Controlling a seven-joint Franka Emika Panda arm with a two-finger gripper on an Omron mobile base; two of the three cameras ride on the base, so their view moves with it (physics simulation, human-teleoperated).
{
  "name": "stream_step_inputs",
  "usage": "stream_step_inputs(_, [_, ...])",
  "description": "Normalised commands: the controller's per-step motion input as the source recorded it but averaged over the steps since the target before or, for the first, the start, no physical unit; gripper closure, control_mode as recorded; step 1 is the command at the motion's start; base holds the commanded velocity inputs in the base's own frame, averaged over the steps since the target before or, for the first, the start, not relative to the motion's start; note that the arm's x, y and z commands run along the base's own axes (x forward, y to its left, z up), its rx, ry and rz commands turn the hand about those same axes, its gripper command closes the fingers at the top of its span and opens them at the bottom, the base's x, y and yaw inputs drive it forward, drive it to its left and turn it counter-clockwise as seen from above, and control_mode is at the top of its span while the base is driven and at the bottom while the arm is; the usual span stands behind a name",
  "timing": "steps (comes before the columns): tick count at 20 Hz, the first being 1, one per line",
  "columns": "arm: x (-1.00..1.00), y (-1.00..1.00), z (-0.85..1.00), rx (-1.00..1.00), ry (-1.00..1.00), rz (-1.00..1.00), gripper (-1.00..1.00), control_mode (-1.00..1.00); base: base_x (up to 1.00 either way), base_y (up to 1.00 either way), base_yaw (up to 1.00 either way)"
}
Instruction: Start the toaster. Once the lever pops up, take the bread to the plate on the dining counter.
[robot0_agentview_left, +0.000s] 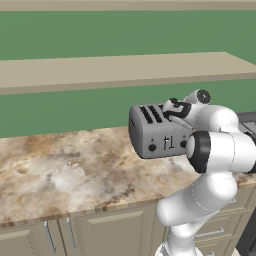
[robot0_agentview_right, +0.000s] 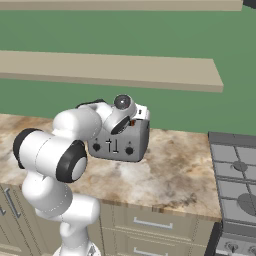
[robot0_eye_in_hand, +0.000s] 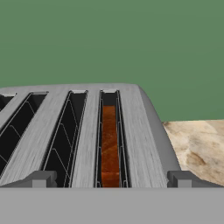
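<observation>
The grey four-slot toaster (robot0_agentview_left: 152, 134) (robot0_agentview_right: 122, 145) stands on a marbled counter with cabinets below. In the hand view I look along the toaster's top (robot0_eye_in_hand: 131, 131), and the brown bread (robot0_eye_in_hand: 109, 144) sits down inside the rightmost slot. My gripper (robot0_eye_in_hand: 111, 180) hovers just above that end of the toaster, open, with one fingertip (robot0_eye_in_hand: 40, 179) to the left and the other to the right of the bread's slot. From the base views the hand (robot0_agentview_left: 172, 110) (robot0_agentview_right: 136, 114) is over the toaster's top. The plate and the dining counter are out of view.
A stove (robot0_agentview_right: 235, 175) adjoins the counter on the right. A long beige shelf (robot0_agentview_left: 115, 70) runs along the green wall behind and above the toaster. Bare marbled countertop (robot0_agentview_left: 65, 165) stretches to the toaster's left.
</observation>
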Motion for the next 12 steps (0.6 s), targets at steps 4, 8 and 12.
stream_step_inputs(4, [0.0, 0.0, 0.0, 0.0, 0.0, 0.0, -1.0, -1.0, 0.0, 0.0, 0.0])
stream_step_inputs(8, [0.0, 0.0, 0.0, 0.0, 0.0, 0.0, -1.0, -1.0, 0.0, 0.0, 0.0])
stream_step_inputs(12, [0.0, 0.0, 0.0, 0.0, 0.0, 0.0, -1.0, -1.0, 0.0, 0.0, 0.0])
